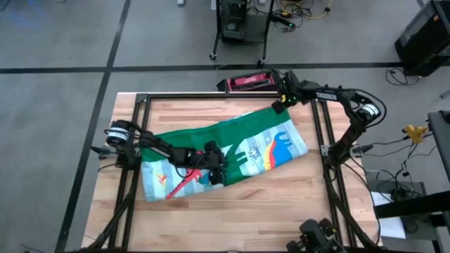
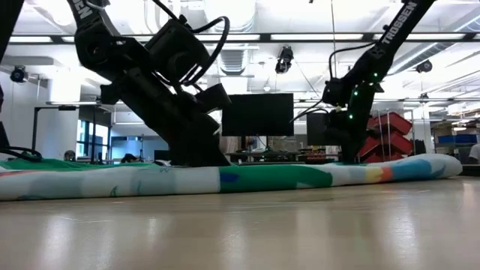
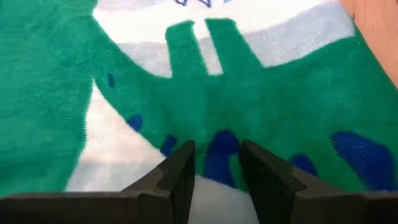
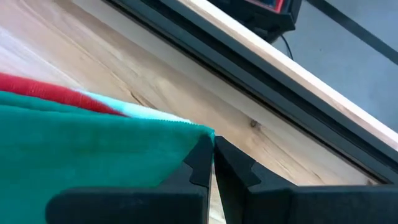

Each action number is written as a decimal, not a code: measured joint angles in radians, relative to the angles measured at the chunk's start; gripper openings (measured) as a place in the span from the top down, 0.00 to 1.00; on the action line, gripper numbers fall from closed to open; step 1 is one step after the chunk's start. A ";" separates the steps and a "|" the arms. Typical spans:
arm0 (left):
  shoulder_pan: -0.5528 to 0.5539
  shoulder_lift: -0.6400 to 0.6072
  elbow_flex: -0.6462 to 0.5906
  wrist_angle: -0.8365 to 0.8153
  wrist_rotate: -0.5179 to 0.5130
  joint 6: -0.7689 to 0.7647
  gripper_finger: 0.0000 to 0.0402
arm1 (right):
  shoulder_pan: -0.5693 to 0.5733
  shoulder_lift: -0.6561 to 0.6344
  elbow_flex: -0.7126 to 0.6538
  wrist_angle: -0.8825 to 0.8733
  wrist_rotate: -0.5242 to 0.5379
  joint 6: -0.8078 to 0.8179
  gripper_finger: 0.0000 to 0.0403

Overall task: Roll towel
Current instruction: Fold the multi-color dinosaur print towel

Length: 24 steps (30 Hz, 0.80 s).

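The towel [image 1: 232, 151] lies across the middle of the wooden table as a long folded band. Its far side is green and its near side shows printed dinosaurs. In the low view the towel [image 2: 262, 178] is a low ridge resting on the tabletop. My left gripper [image 1: 214, 171] is over the towel's middle, near its near edge, with nothing between its fingers [image 3: 180, 177]. My right gripper [image 1: 281, 104] is shut at the towel's far right corner. My left gripper has the printed cloth [image 3: 219, 152] lying flat under its two parted fingers, coming slanting down from the table's left. One layer or several, I cannot tell. The rest of the towel lies on the table. My right gripper pinches the green far right corner [image 4: 202, 134] at its fingertips, slanting down from the far right. That corner is held a little above the red and white layer [image 4: 74, 96] below it.
A black frame rail [image 1: 211, 96] runs along the table's far edge and down both sides, close to my right gripper. A red and black device [image 1: 249, 82] lies just beyond the far rail. Bare wood [image 1: 232, 218] lies between the towel and the near edge.
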 joint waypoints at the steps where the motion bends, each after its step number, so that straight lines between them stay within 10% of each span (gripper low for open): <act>1: 0.000 -0.004 0.000 0.004 -0.006 0.005 0.70 | 0.000 0.000 -0.008 0.010 -0.005 0.000 1.00; 13: 0.014 0.000 0.041 0.195 -0.072 0.088 0.70 | 0.002 0.000 -0.097 0.148 -0.024 -0.002 1.00; 24: 0.194 0.227 0.343 0.117 0.047 0.162 0.70 | 0.007 0.000 -0.100 0.180 -0.076 -0.013 1.00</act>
